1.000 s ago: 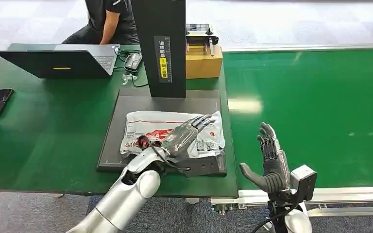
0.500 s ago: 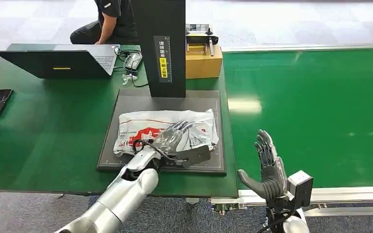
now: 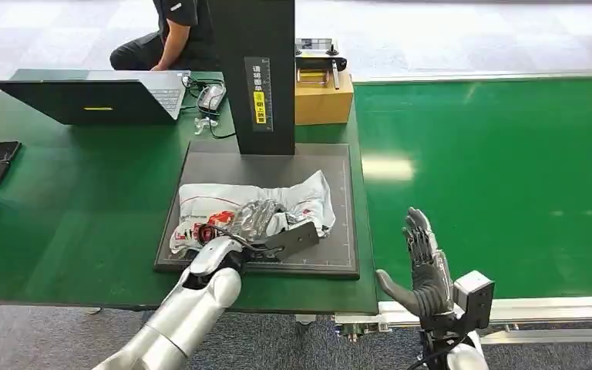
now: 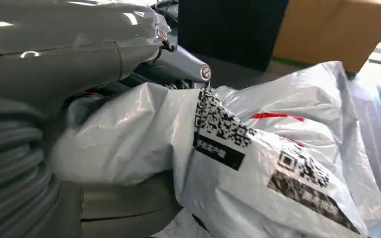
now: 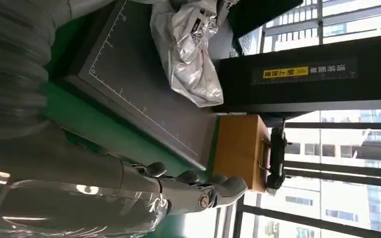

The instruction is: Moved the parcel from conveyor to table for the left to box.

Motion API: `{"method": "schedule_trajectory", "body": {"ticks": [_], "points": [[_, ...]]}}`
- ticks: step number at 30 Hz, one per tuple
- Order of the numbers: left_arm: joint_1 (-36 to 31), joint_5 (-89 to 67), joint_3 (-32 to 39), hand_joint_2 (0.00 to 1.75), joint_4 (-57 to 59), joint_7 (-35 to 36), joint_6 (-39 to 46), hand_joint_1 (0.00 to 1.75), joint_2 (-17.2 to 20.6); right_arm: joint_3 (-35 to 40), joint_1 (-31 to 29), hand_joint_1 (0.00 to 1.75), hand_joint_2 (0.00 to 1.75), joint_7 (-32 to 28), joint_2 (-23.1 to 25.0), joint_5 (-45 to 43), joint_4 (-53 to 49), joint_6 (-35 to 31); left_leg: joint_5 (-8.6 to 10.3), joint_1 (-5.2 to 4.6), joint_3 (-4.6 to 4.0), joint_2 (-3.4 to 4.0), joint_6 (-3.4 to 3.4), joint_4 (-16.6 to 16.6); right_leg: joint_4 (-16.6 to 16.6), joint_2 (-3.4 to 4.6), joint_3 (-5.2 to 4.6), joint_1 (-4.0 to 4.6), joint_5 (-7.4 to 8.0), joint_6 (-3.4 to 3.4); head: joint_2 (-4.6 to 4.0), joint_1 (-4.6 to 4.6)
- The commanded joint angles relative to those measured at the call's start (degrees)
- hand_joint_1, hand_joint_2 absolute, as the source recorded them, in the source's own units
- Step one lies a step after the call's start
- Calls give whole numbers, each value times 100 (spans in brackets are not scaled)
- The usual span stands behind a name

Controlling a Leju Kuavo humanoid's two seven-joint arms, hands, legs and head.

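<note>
Now — left hand (image 3: 258, 223) grips parcel (image 3: 308, 196); right hand (image 3: 424, 266) upright — spread

You have the parcel (image 3: 258, 208) lying on the scale platform (image 3: 208, 166), which sits on the table (image 3: 85, 193) at its right end. The left hand (image 3: 266, 227) grips the parcel at its near edge. Behind the parcel the scanner column (image 3: 254, 69) stands on the platform's far side, with a cardboard box (image 3: 324, 100) just right of it. The laptop (image 3: 92, 96) sits far left. The conveyor (image 3: 493, 177) runs to the platform's right, and the right hand (image 3: 424, 266) hangs over the conveyor's near left corner.
</note>
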Motion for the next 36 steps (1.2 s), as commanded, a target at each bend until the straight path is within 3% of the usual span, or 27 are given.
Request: {"method": "schedule_trajectory", "body": {"ticks": [1, 4, 13, 19, 23, 31, 32, 33, 36], "points": [[252, -154, -32, 175, -337, -481, 465, 175, 381, 178, -132, 0, 175, -15, -6, -67, 371, -6, 3, 3, 18, 21, -20, -15, -14, 28, 10, -1, 10, 11, 0, 2], [293, -469, 213, 175, -429, -297, 1011, 175, 569, 182, -107, 0, 175, -34, -19, -99, 357, -10, 0, 3, 10, 17, -13, -8, -7, 21, 4, 0, 6, 6, 0, 0], [108, -832, 2111, 175, -474, -254, 2074, 175, 1027, 69, 82, 0, 175, 51, 9, -224, 46, -92, 5, 8, 8, 20, -25, -9, -4, 28, -3, 5, 8, 5, 0, 0], [-122, -1422, 3127, 175, -331, 525, 2111, 175, 1405, 142, -23, 0, 175, 55, 9, -208, 169, -54, 5, 14, 3, 14, -25, -3, 0, 22, -4, 12, 5, 6, 0, 0], [-299, -1606, 3718, 175, 3, 585, 2214, 175, 1618, 172, -43, 0, 175, 63, -9, -189, 145, -124, 5, 14, 2, 21, -24, -2, 2, 29, -5, 12, 6, 4, 0, 0], [-549, -1683, 4148, 175, 454, 297, 2488, 175, 1816, 101, 53, 0, 175, 77, 37, -234, 89, -156, 7, 12, 4, 4, -22, -5, 0, 11, 1, 11, 2, 4, 0, 0], [-569, -1729, 4105, 175, 472, 198, 2576, 33, 1823, 124, 8, 0, 175, 77, 30, -235, 127, -139, 8, 13, 7, 4, -26, -8, -3, 12, 4, 11, 2, 7, 0, 0], [-578, -1732, 4100, 175, 476, 195, 2572, 0, 1821, 129, -10, 0, 175, 77, 32, -236, 135, -138, 7, 12, 1, -1, -21, -4, 1, 6, 0, 10, 1, 4, 0, 0], [-649, -1690, 4016, 175, 538, -16, 2560, 0, 1818, 161, -123, 0, 175, 78, -7, -244, 229, -127, 10, 12, -1, 0, -23, -4, 0, 8, -1, 9, 3, 7, 0, 0]]}}
